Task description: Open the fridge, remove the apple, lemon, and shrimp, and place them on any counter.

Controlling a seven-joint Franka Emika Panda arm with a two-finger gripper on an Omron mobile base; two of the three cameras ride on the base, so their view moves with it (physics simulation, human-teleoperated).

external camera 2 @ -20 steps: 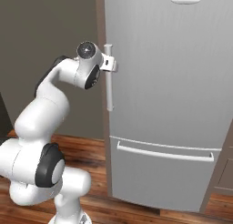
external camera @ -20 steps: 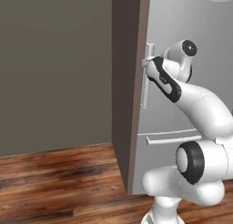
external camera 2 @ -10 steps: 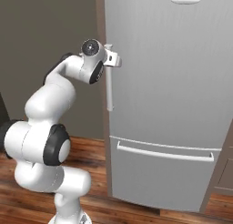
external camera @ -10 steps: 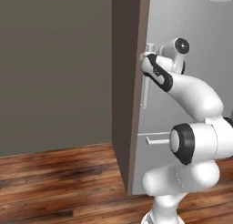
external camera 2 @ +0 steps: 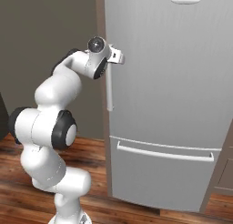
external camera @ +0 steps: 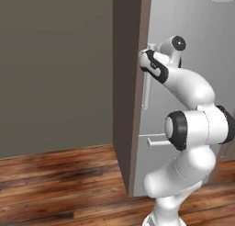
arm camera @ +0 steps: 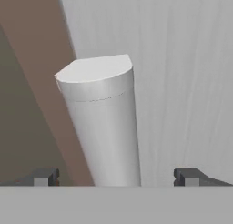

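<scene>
The fridge is a tall light-grey unit with its door shut. Its long vertical bar handle runs down the door's left edge. My gripper sits at the top end of that handle. In the hand view the handle's upper end rises between the two dark fingertips, and the gripper is open with a gap on each side of the bar. The apple, lemon and shrimp are hidden behind the shut door. The counter is out of view.
A brown side panel borders the fridge on the left, with a plain grey wall beyond it. The lower drawer has a horizontal bar handle. Wood floor lies in front. A brown cabinet stands at the right.
The hand has moved up and left, closer to the top of the fridge handle, and the elbow has swung up. The jaws have stayed open. The fridge door has not moved.
</scene>
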